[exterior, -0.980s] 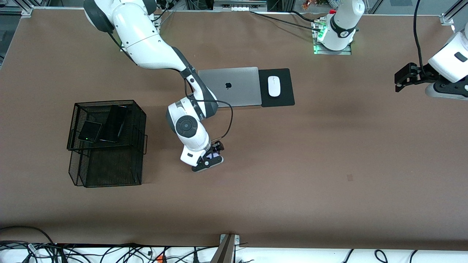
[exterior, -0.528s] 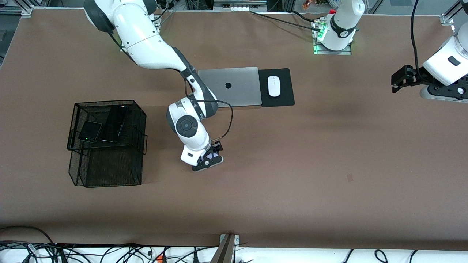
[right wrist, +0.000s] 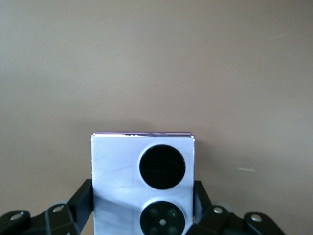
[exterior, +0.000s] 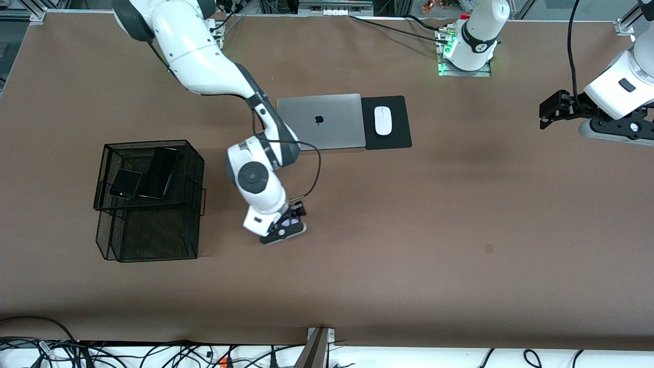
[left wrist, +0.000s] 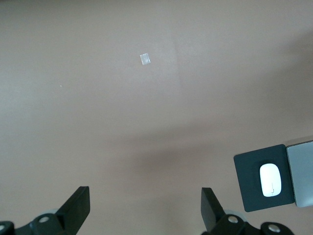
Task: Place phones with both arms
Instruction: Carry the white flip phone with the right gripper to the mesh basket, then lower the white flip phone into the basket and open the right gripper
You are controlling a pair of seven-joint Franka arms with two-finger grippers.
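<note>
My right gripper [exterior: 286,226] is low over the bare table, beside the wire basket. It is shut on the lavender-white phone [right wrist: 142,183], whose two black lenses face the right wrist camera; the fingers [right wrist: 82,198] press both its sides. In the front view only a sliver of that phone [exterior: 289,223] shows. The small squarish black phone [exterior: 125,184] and the long slim black phone [exterior: 159,173] lie in the top tray of the black wire basket [exterior: 192,153]. My left gripper [exterior: 549,110] is open and empty, up in the air at the left arm's end of the table; it also shows in the left wrist view [left wrist: 145,208].
A closed grey laptop [exterior: 321,121] lies near the robots' bases. Beside it is a black mouse pad [exterior: 398,122] with a white mouse [exterior: 382,120]; pad and mouse also show in the left wrist view [left wrist: 269,179]. A small tape mark [exterior: 489,248] is on the table.
My right gripper with the lavender-white phone has moved a little toward the wire basket. My left gripper has drifted slightly toward the table's middle.
</note>
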